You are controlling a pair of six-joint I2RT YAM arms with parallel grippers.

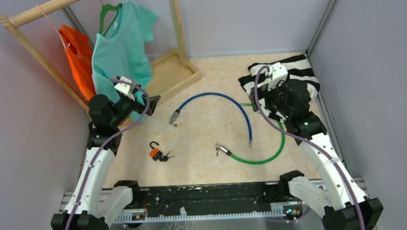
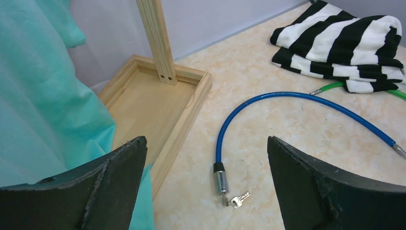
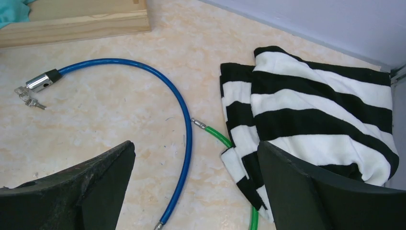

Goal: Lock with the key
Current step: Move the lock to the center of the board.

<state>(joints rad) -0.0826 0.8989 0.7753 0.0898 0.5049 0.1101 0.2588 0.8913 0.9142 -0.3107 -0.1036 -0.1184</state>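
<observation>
A blue cable lock (image 1: 226, 99) lies in an arc mid-table. Its silver barrel (image 1: 174, 118) has a key in it with a second key on the ring (image 2: 238, 200). In the left wrist view the barrel (image 2: 220, 181) lies on the table between and beyond my open fingers. An orange padlock (image 1: 154, 152) with keys (image 1: 166, 157) lies nearer me. A green cable lock (image 1: 265, 156) curves at the right. My left gripper (image 1: 153, 102) is open and empty above the table, left of the blue barrel. My right gripper (image 1: 253, 98) is open and empty above the blue cable (image 3: 184, 124) and the green cable's end (image 3: 218, 135).
A wooden clothes rack with a tray base (image 1: 176, 74) stands at the back left, holding a teal shirt (image 1: 120, 46) and an orange garment (image 1: 80, 58). A folded black-and-white striped cloth (image 1: 293, 69) lies at the back right, over part of the green cable. Grey walls enclose the table.
</observation>
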